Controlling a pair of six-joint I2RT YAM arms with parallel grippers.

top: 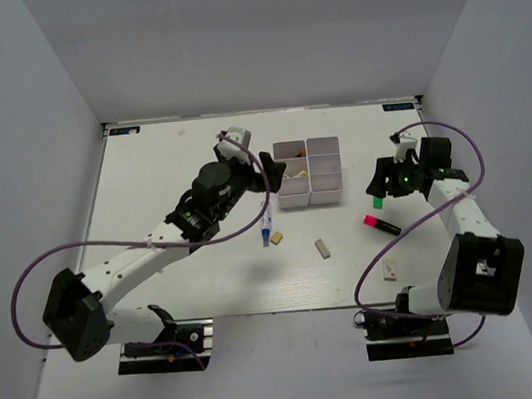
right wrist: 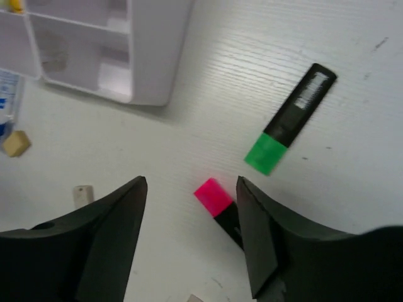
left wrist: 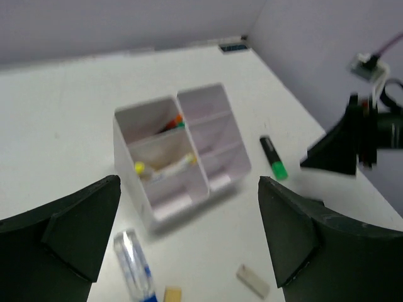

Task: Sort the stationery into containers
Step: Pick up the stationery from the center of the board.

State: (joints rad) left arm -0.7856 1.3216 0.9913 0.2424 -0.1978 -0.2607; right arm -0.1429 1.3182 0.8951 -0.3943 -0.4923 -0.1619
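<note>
Right wrist shows green marker (right wrist: 286, 119) whole (overhead, right gripper (top: 384, 188) half-hides it)

I see the white six-compartment tray (top: 325, 196) standing upright mid-table, with a few small items in its left column. The blue-white tube (top: 267, 225) lies flat near its front left corner, with the tan eraser (top: 276, 239) at the tube's near end and the grey eraser (top: 322, 248) a little to the right. Right of the tray, the green marker (right wrist: 289, 118) and pink highlighter (top: 381, 223) lie flat, close together.

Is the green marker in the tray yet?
Out: the green marker lies flat on the table, beside the tray, not touching it.
</note>
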